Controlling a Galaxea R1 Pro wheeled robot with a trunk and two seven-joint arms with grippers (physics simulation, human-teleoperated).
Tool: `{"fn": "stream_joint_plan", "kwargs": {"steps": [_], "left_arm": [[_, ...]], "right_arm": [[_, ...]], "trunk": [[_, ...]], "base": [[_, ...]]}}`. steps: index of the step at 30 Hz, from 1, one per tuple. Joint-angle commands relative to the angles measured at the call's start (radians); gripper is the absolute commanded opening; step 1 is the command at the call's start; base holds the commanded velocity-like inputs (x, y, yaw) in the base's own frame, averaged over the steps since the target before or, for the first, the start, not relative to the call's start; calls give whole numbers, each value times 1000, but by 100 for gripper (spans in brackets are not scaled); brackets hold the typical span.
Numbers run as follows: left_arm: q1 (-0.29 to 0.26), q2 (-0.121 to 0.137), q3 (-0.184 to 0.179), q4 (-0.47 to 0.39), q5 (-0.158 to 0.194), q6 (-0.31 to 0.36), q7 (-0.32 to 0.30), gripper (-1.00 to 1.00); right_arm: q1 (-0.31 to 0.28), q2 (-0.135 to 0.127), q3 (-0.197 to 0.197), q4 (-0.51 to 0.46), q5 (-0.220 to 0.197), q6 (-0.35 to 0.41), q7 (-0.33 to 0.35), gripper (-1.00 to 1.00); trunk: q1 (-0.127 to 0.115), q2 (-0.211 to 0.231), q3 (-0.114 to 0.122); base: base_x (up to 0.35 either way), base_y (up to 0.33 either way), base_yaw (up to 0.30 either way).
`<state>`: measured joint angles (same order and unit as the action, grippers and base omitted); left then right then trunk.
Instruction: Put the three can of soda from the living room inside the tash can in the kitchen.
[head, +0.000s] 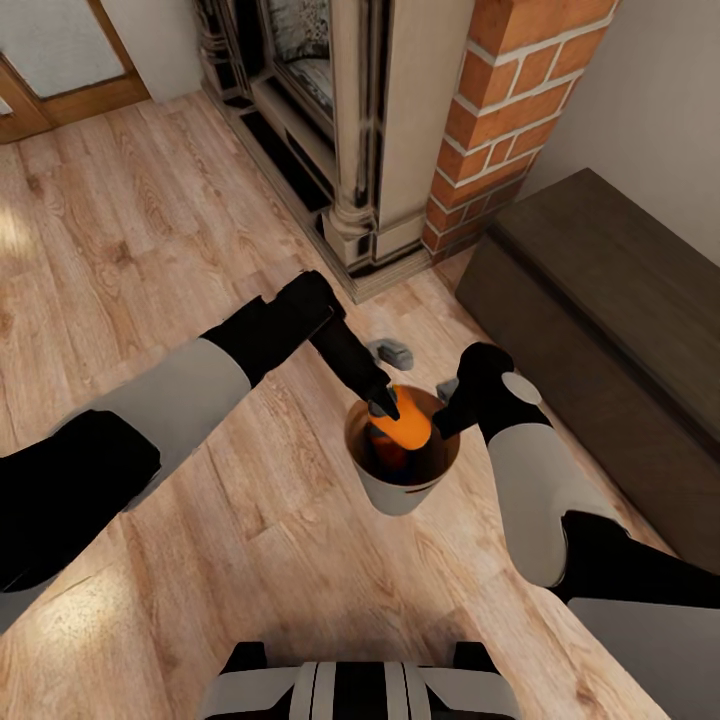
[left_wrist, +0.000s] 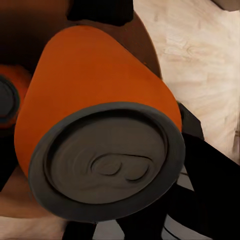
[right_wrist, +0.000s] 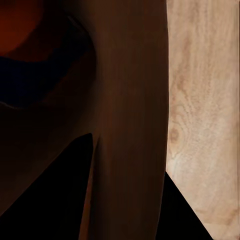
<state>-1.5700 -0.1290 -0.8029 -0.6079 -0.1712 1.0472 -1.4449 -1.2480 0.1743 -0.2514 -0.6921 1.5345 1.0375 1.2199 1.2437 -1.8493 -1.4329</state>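
Observation:
The tash can (head: 400, 497), grey outside and brown inside, hangs just above the wooden floor. My right gripper (head: 447, 410) is shut on its rim, and the brown wall (right_wrist: 130, 100) runs between the fingers. My left gripper (head: 384, 402) is shut on an orange can of soda (head: 408, 428), holding it tilted in the bin's mouth. That can (left_wrist: 100, 85) shows close up with its dark lid facing the left wrist camera. A second orange can (left_wrist: 7, 95) lies deeper inside the bin. The bin's bottom is dark, so I cannot tell what else lies there.
A red-brick fireplace column (head: 510, 110) and its ornate stone surround (head: 350, 150) stand ahead. A dark low bench (head: 600, 290) runs along the right wall. A small grey part of my left arm shows behind the bin. Bare wooden floor (head: 120, 230) stretches to the left.

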Motion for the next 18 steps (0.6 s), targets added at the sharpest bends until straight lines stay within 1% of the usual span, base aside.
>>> {"fn": "stream_joint_plan", "kwargs": {"steps": [1, 3, 5, 8, 10, 15, 18], "left_arm": [[9, -1, -1, -2, -3, 0, 1, -100], [19, -1, -11, -4, -6, 0, 1, -100], [26, -2, -53, -5, -7, 0, 1, -100], [43, -5, -70, -7, -7, 0, 1, -100], [59, -8, -77, -8, -8, 0, 5, -100], [68, -11, -81, -9, -6, 0, 31, -100], [78, -12, -82, -9, -6, 0, 39, -100]], "right_arm": [[-2, 0, 0, 0, -14, 10, 1, -100], [-3, 0, 0, 0, -14, 10, 1, -100], [-8, 0, 0, 0, -14, 10, 1, -100], [-14, 0, 0, 0, -15, 10, 2, -100], [-26, 0, 0, 0, -16, 10, 4, -100], [-49, 0, 0, 0, -15, 10, 40, -100], [-56, 0, 0, 0, -15, 10, 50, -100]], "trunk": [[0, 0, 0], [0, 0, 0], [0, 0, 0], [0, 0, 0], [0, 0, 0], [0, 0, 0], [0, 0, 0]], "base": [[0, 0, 0], [0, 0, 0], [0, 0, 0], [0, 0, 0], [0, 0, 0], [0, 0, 0], [0, 0, 0]]}}
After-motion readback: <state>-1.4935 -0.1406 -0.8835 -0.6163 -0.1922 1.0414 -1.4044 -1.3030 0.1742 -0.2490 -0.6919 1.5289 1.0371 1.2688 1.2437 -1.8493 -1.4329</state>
